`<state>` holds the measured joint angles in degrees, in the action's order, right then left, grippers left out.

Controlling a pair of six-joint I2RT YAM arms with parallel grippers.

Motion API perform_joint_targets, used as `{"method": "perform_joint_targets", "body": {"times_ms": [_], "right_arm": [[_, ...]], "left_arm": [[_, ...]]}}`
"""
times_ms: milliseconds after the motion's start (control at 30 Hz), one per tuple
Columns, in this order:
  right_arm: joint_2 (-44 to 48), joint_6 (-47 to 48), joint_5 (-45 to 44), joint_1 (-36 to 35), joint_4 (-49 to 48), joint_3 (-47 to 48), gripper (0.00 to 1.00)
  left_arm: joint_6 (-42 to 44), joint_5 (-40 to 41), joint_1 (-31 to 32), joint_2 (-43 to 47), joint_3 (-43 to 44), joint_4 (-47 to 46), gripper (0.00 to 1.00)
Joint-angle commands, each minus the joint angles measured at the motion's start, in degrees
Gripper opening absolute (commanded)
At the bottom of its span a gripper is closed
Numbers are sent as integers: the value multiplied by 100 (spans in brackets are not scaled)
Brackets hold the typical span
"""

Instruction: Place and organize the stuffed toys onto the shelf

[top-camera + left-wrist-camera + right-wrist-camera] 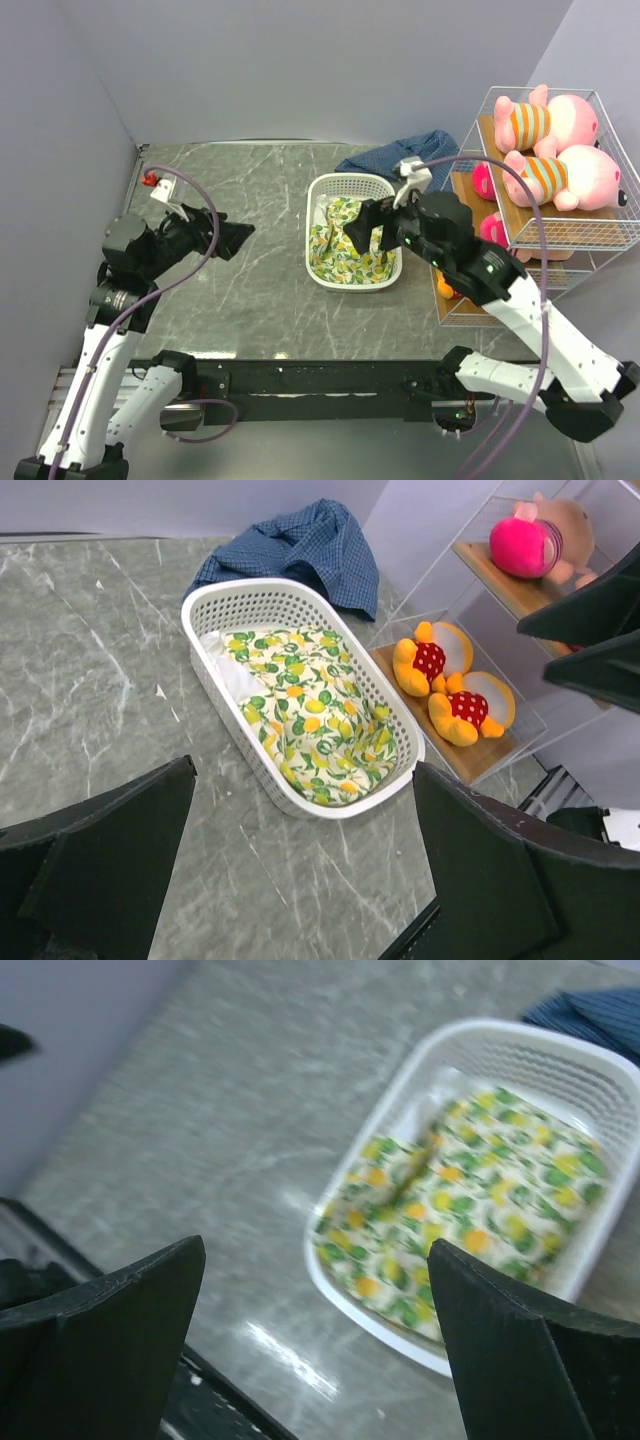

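Well, your right gripper (366,236) hangs over the near right part of the white basket (322,192), its fingers spread wide with nothing between them. The wrist view is blurred, but only the lemon-print cloth (470,1200) shows in that gap, lying inside the basket below. Your left gripper (236,236) is off at the left of the table (230,300), well apart from the basket, likewise released and empty. The stuffed toys are all on the shelf (600,236) at the right. Two pink pigs (556,120) in orange-striped shirts lie side by side on the top tier, the second pig (572,176) just nearer than the first. Two pink-clad dolls (484,180) sit on the plank beneath. On the lowest plank, two yellow-orange bears (436,658) in red lie touching each other; from above you see only a sliver of orange there. A blue fabric (402,155) is heaped on the table, just beyond the basket's far right corner and against the shelf.
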<state>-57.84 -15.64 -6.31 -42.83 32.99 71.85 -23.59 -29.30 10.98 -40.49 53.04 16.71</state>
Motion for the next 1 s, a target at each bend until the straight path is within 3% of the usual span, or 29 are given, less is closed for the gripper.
{"method": "perform_joint_targets", "body": {"times_ms": [0,233,967], "right_arm": [[693,-632,474,11,-1372,-654,100],[1082,-1626,-134,3,-1480,-1200,100],[1074,-1424,191,11,-1682,-1464,100]], "left_arm": [[171,-155,18,252,155,227,96],[-470,-243,18,665,-293,-211,96],[-998,-208,18,744,-575,-801,96]]}}
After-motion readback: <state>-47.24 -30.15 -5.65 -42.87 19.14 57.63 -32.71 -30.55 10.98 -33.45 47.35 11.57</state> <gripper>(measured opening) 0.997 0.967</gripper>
